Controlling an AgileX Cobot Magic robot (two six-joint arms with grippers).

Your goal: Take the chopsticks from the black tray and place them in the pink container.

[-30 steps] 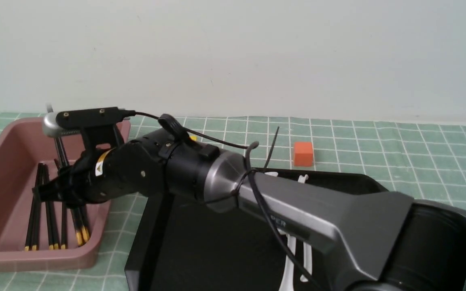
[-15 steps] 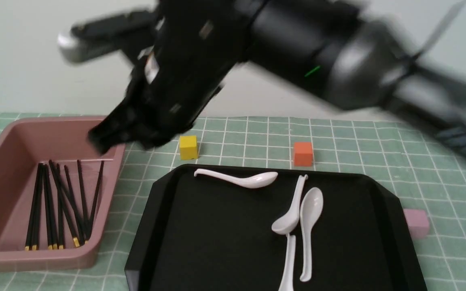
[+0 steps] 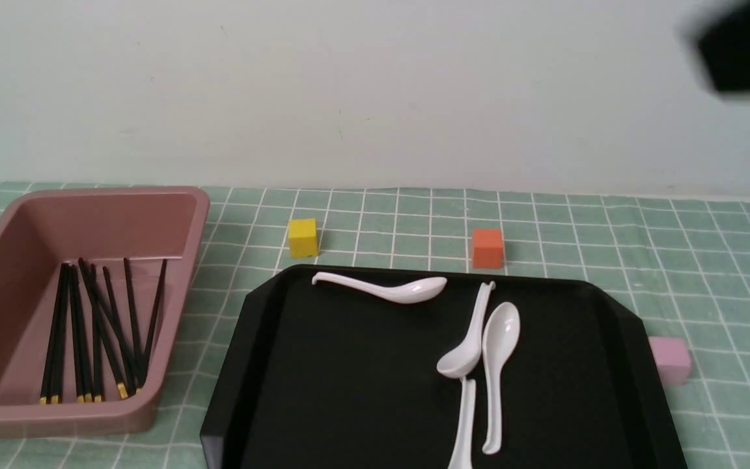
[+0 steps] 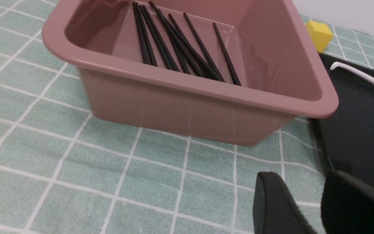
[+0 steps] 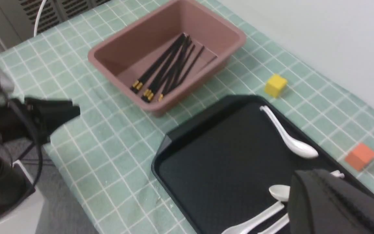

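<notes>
Several black chopsticks (image 3: 98, 332) with gold ends lie in the pink container (image 3: 56, 420) at the left; they also show in the left wrist view as chopsticks (image 4: 174, 48) and in the right wrist view as chopsticks (image 5: 167, 70). The black tray (image 3: 349, 391) holds only white spoons; no chopstick shows on it. My left gripper (image 4: 300, 177) is open and empty, low over the mat by the container's (image 4: 180, 107) near corner. My right gripper (image 5: 304, 182) is shut on nothing, high above the tray (image 5: 226, 156). A blurred part of the right arm (image 3: 746, 52) shows top right.
Four white spoons lie on the tray, one (image 3: 388, 290) at the back and three (image 3: 492, 365) crossing at the right. A yellow cube (image 3: 302, 237) and an orange cube (image 3: 487, 247) stand behind the tray. A pale pink cube (image 3: 670, 358) sits at its right edge.
My right arm has lifted out of the pink container and swung up to the far right. The chopsticks it carried now lie in the container, and the tray is uncovered.
</notes>
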